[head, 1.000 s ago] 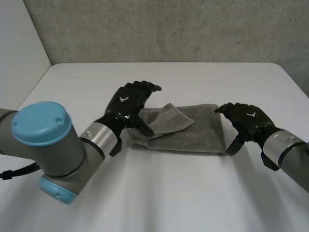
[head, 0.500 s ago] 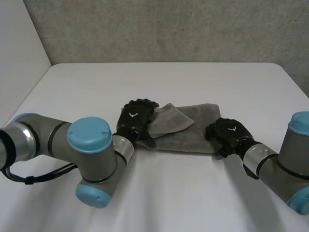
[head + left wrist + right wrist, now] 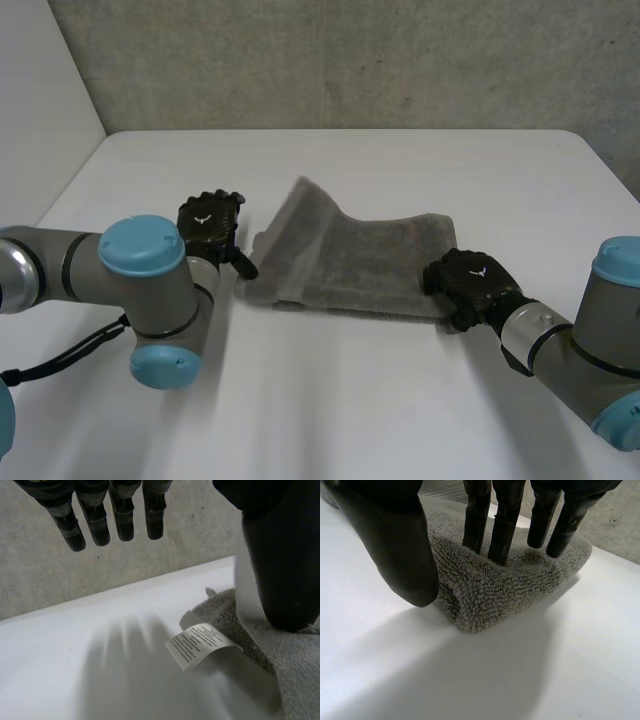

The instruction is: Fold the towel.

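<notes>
White table point(image 3: 330, 400) with rounded far corners, rough grey wall point(image 3: 350, 60) well beyond the left hand point(image 3: 210, 222), white panel point(image 3: 40, 100) off its outer side

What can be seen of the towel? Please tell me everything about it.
The towel is grey, of looped terry cloth, folded into layers and lying on the white table between the hands. Its end near the left hand stands up in a steep flap, and a white printed label sticks out of that corner. The right hand presses straight fingers on the other end, thumb beside the edge.
</notes>
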